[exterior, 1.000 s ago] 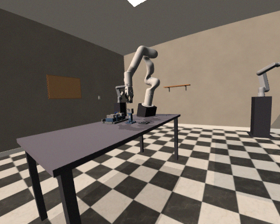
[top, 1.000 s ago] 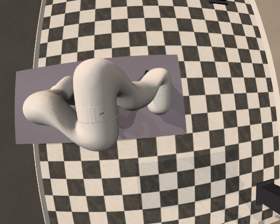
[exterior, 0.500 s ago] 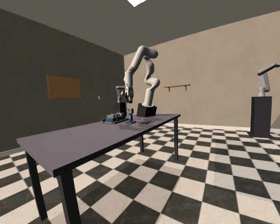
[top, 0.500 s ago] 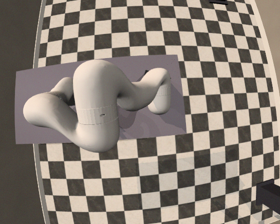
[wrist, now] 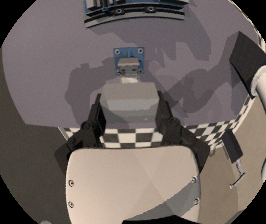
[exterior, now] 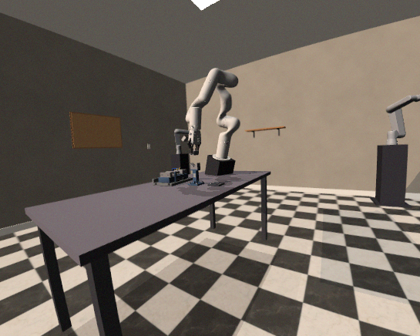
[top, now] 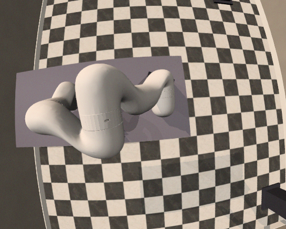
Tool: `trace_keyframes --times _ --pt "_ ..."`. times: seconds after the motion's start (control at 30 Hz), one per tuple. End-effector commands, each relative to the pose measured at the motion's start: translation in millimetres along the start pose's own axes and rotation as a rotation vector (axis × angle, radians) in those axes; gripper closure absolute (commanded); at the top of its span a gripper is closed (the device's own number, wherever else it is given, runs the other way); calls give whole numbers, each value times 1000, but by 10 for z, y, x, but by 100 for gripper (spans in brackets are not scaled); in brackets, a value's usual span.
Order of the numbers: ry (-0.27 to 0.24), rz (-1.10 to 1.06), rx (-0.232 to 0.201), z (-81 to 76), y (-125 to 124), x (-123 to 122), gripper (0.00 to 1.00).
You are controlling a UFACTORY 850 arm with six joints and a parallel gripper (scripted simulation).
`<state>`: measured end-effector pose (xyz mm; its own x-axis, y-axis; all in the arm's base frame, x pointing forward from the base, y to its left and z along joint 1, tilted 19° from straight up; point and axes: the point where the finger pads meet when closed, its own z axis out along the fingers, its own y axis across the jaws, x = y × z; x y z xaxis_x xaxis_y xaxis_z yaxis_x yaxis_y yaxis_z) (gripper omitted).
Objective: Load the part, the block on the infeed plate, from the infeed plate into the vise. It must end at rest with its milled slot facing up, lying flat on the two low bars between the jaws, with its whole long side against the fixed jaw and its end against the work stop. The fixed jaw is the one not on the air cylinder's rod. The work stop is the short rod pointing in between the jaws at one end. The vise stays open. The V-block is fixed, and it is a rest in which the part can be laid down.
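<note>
In the wrist view my gripper [wrist: 129, 100] is shut on the part [wrist: 129, 98], a grey block, and holds it in the air above the table. The blue V-block [wrist: 129, 60] lies on the table just past the held part. In the exterior view the gripper [exterior: 194, 148] hangs well above the V-block [exterior: 195, 177], with the vise [exterior: 172, 177] to its left and the dark infeed plate [exterior: 216, 184] to its right. I cannot tell which way the slot faces.
The arm's black base block [exterior: 220, 165] stands behind the fixtures. A dark box with a small arm [exterior: 180, 156] stands behind the vise. In the overhead view the arm [top: 101, 105] hides the fixtures. A second robot on a pedestal [exterior: 391, 173] stands far right.
</note>
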<state>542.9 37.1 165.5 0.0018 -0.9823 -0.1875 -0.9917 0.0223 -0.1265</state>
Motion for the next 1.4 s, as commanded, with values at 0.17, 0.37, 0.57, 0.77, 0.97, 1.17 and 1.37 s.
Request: trace_keyframes --times 0.17,0.37,0.57,0.77,0.97,1.17,1.37 --pt "68 1 -1 -7 -7 -7 100" --pt "109 1 -2 -6 -6 -12 100" --pt "160 1 -2 -5 -7 -18 100" --pt "195 1 -2 -4 -6 -22 100" --pt "250 1 -2 -3 -6 -28 100" --pt "309 1 -2 -1 -7 -35 100" --pt "350 1 -2 0 -6 -39 100"
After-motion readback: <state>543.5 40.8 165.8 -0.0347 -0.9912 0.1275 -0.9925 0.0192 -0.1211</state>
